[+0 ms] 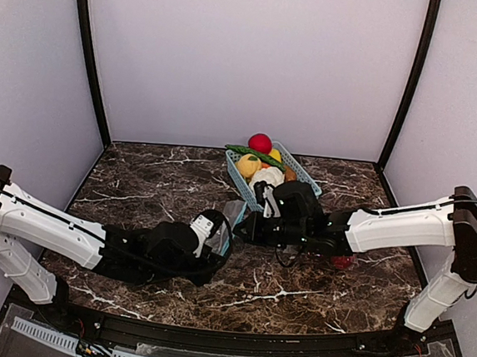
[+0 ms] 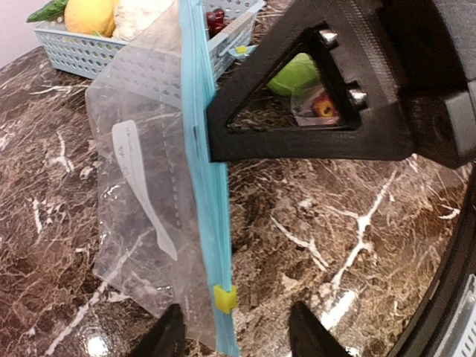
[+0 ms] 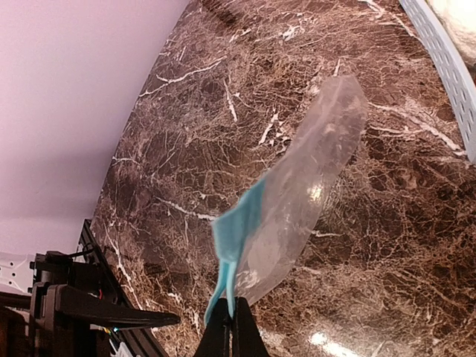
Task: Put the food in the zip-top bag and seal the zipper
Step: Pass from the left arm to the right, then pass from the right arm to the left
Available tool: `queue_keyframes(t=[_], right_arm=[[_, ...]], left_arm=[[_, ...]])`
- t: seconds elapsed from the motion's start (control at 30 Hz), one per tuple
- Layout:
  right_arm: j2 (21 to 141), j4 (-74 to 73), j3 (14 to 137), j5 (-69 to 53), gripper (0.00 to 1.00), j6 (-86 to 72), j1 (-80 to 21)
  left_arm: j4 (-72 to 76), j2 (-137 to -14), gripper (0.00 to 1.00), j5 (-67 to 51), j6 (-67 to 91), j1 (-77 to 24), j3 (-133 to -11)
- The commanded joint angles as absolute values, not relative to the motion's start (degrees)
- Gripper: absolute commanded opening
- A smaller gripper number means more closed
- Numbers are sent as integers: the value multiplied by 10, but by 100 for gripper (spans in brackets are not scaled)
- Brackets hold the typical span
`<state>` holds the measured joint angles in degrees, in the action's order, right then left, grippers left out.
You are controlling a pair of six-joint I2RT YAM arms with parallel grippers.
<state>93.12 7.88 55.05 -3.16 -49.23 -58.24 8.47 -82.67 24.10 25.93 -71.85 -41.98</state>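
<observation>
Blue zipper edge (image 2: 208, 223) of the clear plastic bag (image 2: 141, 186) runs away from my left claw (image 2: 234, 331), its jaws spread either side. My right claw (image 3: 232, 327) pinches it tight. Glossy toy fruits (image 1: 249, 164) sit behind in the light-blue basket (image 2: 74, 53).

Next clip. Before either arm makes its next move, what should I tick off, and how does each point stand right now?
1. Hold on the bag: right gripper shut on the blue zipper strip of the zip-top bag: ok.
2. Second hand ready: left gripper open, its fingers either side of the strip near the yellow slider: ok.
3. Grippers apart from each other, with a stretch of strip between them: ok.
4. Loading done: not ok; the bag looks empty and the food lies in the basket.
5. Zipper open or sealed: cannot tell.
</observation>
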Motion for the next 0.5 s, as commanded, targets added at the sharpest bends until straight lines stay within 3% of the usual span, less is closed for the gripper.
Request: queue_keyframes(t=[0.0, 0.47], right_arm=[[916, 113, 537, -53, 0, -433, -583], [869, 125, 505, -98, 0, -347, -587]], left_arm=[[92, -783, 56, 181, 298, -702, -421], [140, -806, 71, 85, 341, -625, -458]])
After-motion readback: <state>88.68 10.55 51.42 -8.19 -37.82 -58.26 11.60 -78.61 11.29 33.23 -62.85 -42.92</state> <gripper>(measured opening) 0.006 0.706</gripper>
